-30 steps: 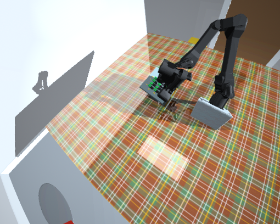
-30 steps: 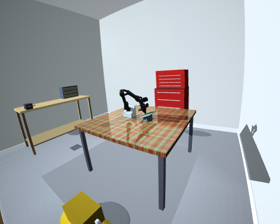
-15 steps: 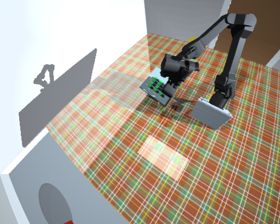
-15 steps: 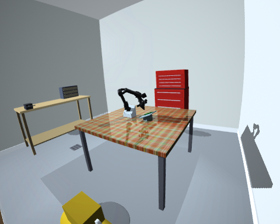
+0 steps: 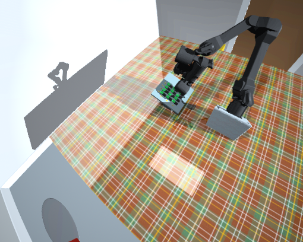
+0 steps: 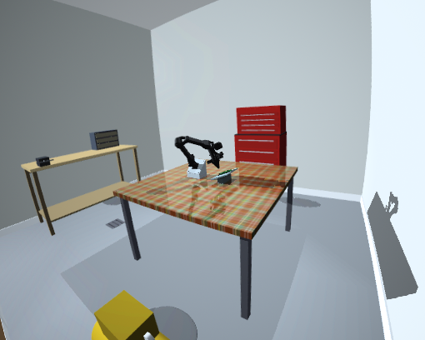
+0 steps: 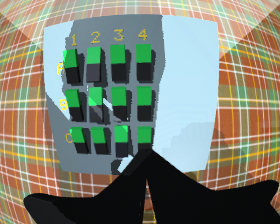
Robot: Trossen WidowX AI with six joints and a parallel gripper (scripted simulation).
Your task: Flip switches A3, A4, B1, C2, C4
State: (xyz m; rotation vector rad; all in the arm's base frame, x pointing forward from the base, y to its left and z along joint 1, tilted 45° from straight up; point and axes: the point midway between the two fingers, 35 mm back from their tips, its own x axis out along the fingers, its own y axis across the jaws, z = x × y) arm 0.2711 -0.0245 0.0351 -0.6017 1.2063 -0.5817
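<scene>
The switch panel point(image 5: 172, 77) point(image 6: 234, 171) point(image 7: 190, 90) is tilted on a dark stand. Its switches have green far halves and dark near halves. In the wrist view, A3 point(image 7: 118, 62), A4 point(image 7: 144, 62), B1 point(image 7: 74, 105) and C2 point(image 7: 99, 140) show black near halves. A2 point(image 7: 94, 64), B2 point(image 7: 96, 104) and C3 point(image 7: 121, 140) have greyer near halves. Which ends are raised is hard to tell. My gripper point(image 7: 145, 154) is shut and empty. Its tips are at the near end of C4 point(image 7: 144, 134) and partly hide it; contact is unclear.
The panel stands on a plaid-topped table point(image 5: 227, 167) point(image 6: 186, 202). The arm's pale base block point(image 5: 227, 123) point(image 6: 196, 172) stands beside it. A red tool chest point(image 6: 260, 143), a wooden bench point(image 6: 82, 156) and a yellow object point(image 6: 125, 314) are away from the arm.
</scene>
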